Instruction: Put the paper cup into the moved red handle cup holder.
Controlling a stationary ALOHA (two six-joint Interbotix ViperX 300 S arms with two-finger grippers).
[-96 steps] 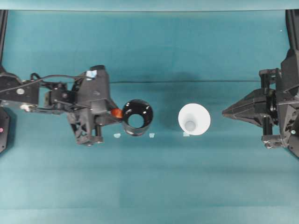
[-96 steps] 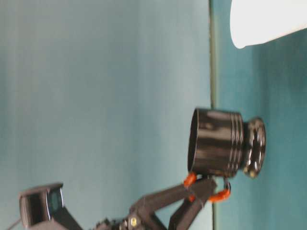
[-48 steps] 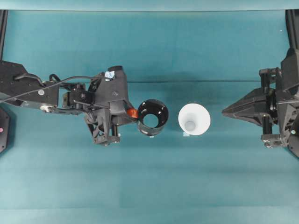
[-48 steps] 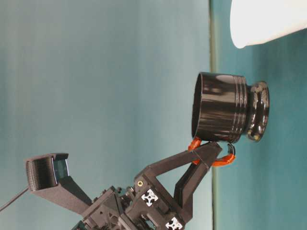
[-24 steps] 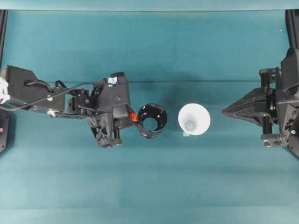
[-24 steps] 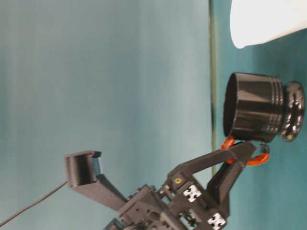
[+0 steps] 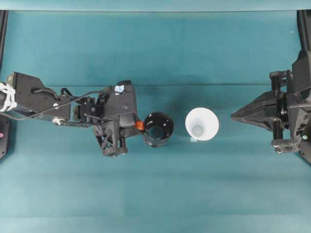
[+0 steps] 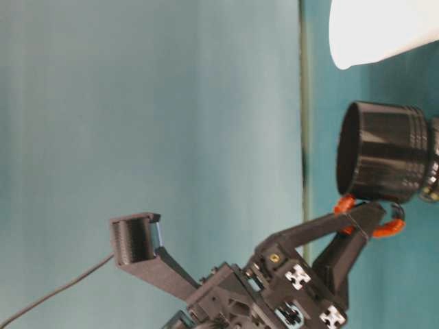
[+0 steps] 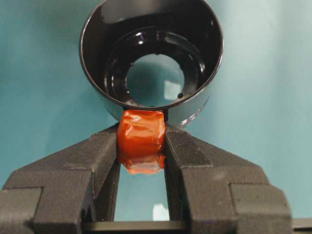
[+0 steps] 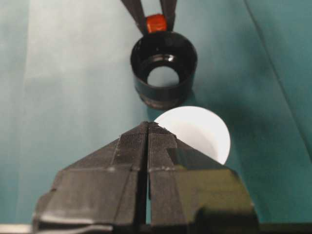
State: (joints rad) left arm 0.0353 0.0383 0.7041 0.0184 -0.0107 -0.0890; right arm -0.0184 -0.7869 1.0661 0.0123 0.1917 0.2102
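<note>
The red handle cup holder point(image 7: 158, 129) is a glossy black cup standing mouth-up just left of the paper cup point(image 7: 201, 124), with a narrow gap between them. My left gripper point(image 7: 138, 126) is shut on its red-orange handle point(image 7: 140, 125). In the left wrist view both fingers point(image 9: 97, 156) pinch the handle point(image 9: 142, 136) below the holder point(image 9: 97, 29). At table level the holder point(image 8: 384, 152) is low, by the table top; contact is unclear. The white paper cup point(image 10: 200, 129) stands upright in front of my right gripper point(image 10: 147, 127), which is shut and empty, to the cup's right point(image 7: 233, 117).
A small white tape mark point(image 7: 193, 140) lies on the teal table by the paper cup's front edge. Black frame posts stand at the far corners point(image 7: 4, 29) point(image 7: 303, 24). Open table surface stretches in front of and behind both cups.
My left gripper has carried the holder to the right, toward the paper cup, and lowered it toward the table. The paper cup and the right arm have not moved.
</note>
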